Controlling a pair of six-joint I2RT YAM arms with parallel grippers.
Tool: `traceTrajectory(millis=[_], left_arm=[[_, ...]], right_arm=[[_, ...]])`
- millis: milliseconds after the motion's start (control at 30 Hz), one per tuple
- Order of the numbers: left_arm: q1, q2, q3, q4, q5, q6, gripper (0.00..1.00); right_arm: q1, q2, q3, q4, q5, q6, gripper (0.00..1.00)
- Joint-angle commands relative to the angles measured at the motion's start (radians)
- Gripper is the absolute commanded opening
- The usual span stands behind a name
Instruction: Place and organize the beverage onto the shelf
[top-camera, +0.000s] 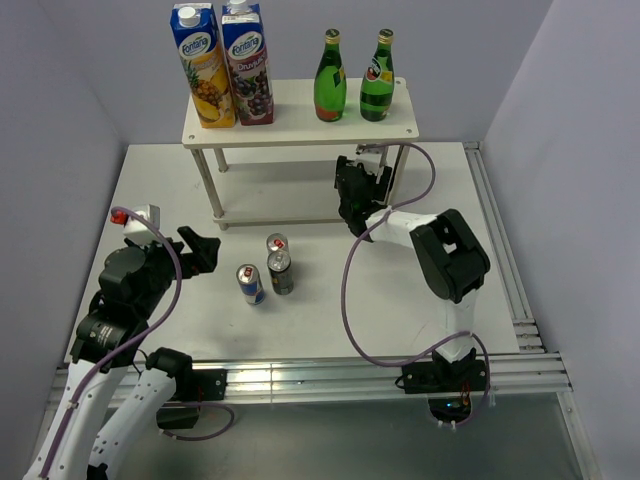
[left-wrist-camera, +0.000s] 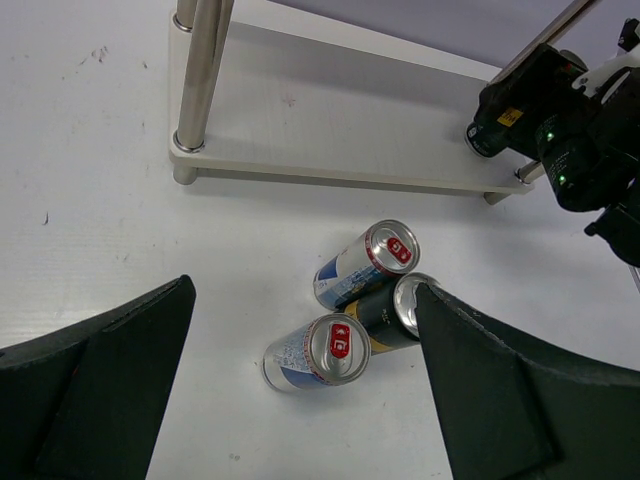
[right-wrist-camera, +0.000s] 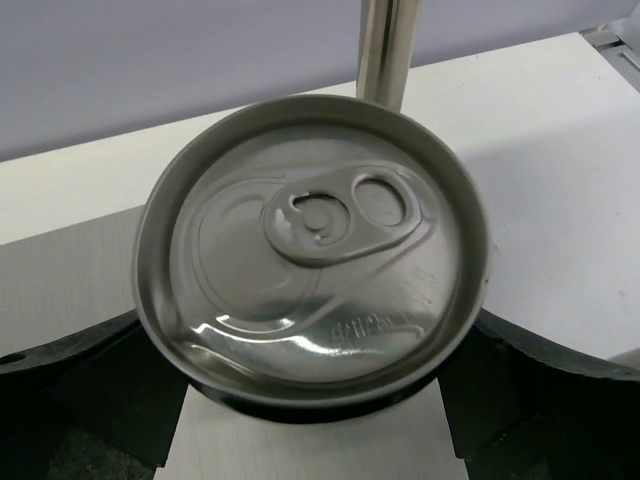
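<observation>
The white two-tier shelf (top-camera: 300, 125) stands at the back of the table. Its top board holds two juice cartons (top-camera: 203, 65) and two green bottles (top-camera: 330, 78). My right gripper (top-camera: 352, 205) reaches in over the lower board (right-wrist-camera: 300, 450). A dark can with a silver lid (right-wrist-camera: 310, 260) stands upright there beside a metal leg (right-wrist-camera: 380, 50). The right gripper (right-wrist-camera: 312, 400) is open, its jaws wide on either side of the can. Three cans (left-wrist-camera: 312, 352) stand close together on the table in front of the shelf. My left gripper (left-wrist-camera: 305, 290) hovers open above and left of them, holding nothing.
The right arm's black wrist (left-wrist-camera: 570, 140) sits at the right end of the lower board (left-wrist-camera: 340, 130). Grey walls close in the table's back and sides. A metal rail (top-camera: 500, 270) runs along the right edge.
</observation>
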Motion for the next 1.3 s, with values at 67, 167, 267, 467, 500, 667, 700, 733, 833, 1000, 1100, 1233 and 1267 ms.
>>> traceTrajectory(millis=[67, 167, 267, 467, 500, 667, 700, 733, 833, 1000, 1100, 1233, 1267], left_arm=[[0.003, -0.017, -0.004, 0.034, 0.002, 0.019, 0.99], [0.003, -0.021, -0.004, 0.034, -0.001, 0.019, 0.99], [0.003, -0.027, -0.004, 0.034, -0.004, 0.018, 0.99], [0.003, -0.039, -0.004, 0.033, -0.009, 0.015, 0.99], [0.003, -0.040, -0.004, 0.033, -0.009, 0.015, 0.99], [0.003, -0.039, -0.004, 0.033, -0.011, 0.015, 0.99], [0.003, -0.040, -0.003, 0.033, -0.011, 0.016, 0.99], [0.003, -0.040, -0.003, 0.034, -0.011, 0.015, 0.99], [0.003, -0.036, -0.003, 0.034, -0.011, 0.016, 0.99], [0.006, -0.031, -0.003, 0.034, -0.008, 0.016, 0.99], [0.005, -0.025, -0.003, 0.033, -0.011, 0.016, 0.99], [0.005, -0.028, -0.003, 0.034, -0.006, 0.018, 0.99], [0.005, -0.028, -0.003, 0.034, -0.004, 0.016, 0.99]], right_arm=[[-0.006, -0.114, 0.003, -0.038, 0.006, 0.024, 0.96], [0.006, -0.149, -0.017, -0.063, 0.017, 0.030, 0.98], [0.023, -0.195, -0.038, -0.110, 0.017, 0.051, 0.99], [0.077, -0.287, -0.106, -0.187, 0.019, 0.085, 1.00], [0.088, -0.301, -0.114, -0.216, 0.016, 0.091, 1.00], [0.173, -0.416, -0.198, -0.289, 0.048, 0.166, 1.00], [0.186, -0.437, -0.212, -0.334, 0.040, 0.194, 1.00], [0.203, -0.486, -0.251, -0.345, 0.029, 0.240, 1.00], [0.319, -0.570, -0.333, -0.357, 0.009, 0.277, 1.00], [0.558, -0.682, -0.504, -0.227, -0.107, 0.289, 1.00], [0.620, -0.759, -0.671, -0.028, -0.291, 0.271, 1.00], [0.657, -0.741, -0.758, 0.092, -0.366, 0.256, 1.00], [0.657, -0.724, -0.756, 0.100, -0.366, 0.246, 1.00]])
